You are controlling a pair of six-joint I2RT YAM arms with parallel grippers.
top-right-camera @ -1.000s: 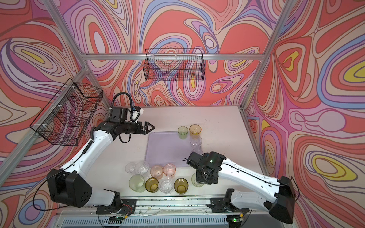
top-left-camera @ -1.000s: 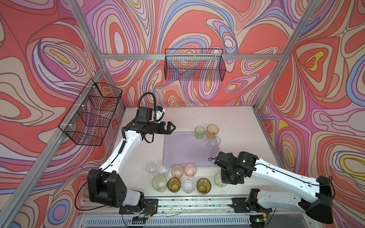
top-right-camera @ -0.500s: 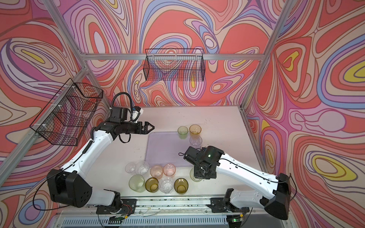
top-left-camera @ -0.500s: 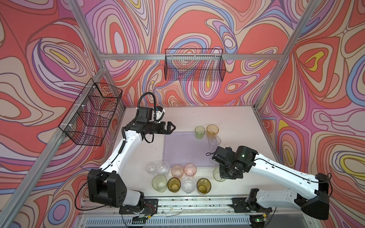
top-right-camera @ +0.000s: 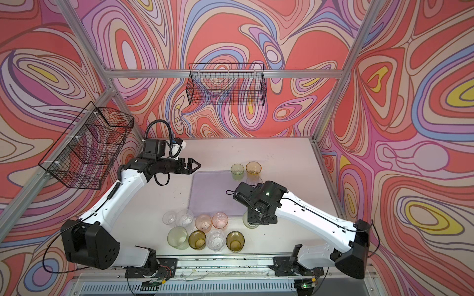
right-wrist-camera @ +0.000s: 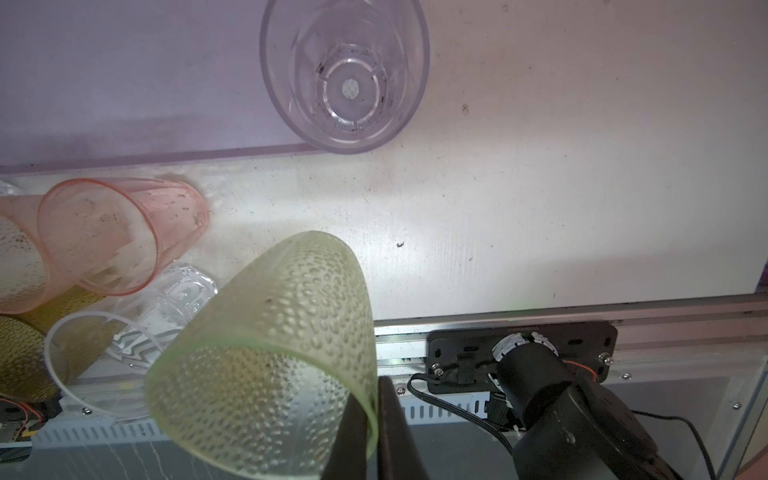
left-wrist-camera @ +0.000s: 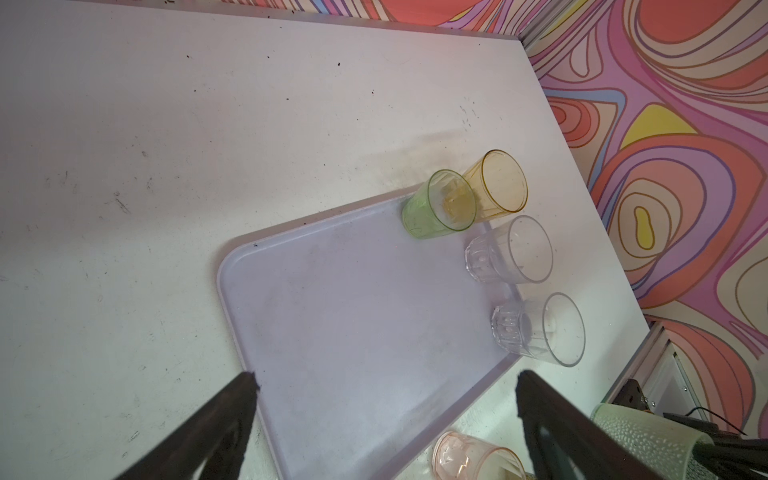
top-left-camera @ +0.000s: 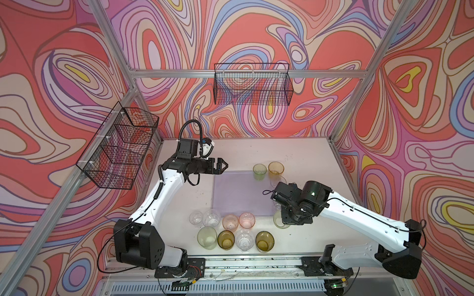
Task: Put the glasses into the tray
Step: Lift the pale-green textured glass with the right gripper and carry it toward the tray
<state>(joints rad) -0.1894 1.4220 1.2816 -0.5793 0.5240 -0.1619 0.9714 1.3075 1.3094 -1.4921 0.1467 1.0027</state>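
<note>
since a second ago the right arm has swung in toward the middle, and the right gripper (right-wrist-camera: 373, 395) has brought its load off the bench (top-left-camera: 295, 153) to the near right corner of the tray (top-left-camera: 238, 194). its jaws are pinched together on the rim of a pale green dimpled glass (right-wrist-camera: 266, 353), one finger inside the wall and one outside. the glass hangs tilted, just off that corner. close beside it a clear glass (right-wrist-camera: 345, 79) stands upright on the tray against the right edge, and a second clear glass (left-wrist-camera: 511, 249) stands farther along the same edge. at the far right corner are a green glass (left-wrist-camera: 436, 208) and an amber glass (left-wrist-camera: 498, 187), touching. the amber one's base is hidden behind the green, so it may sit on the rim or just outside it. eight more glasses (top-left-camera: 230, 221), clear, pink, pale green and olive, stand bunched in two rows on the bench along the tray's near edge. the left gripper (left-wrist-camera: 384, 378) has not shifted: it hovers over the tray's far left corner, jaws wide apart and empty.
</note>
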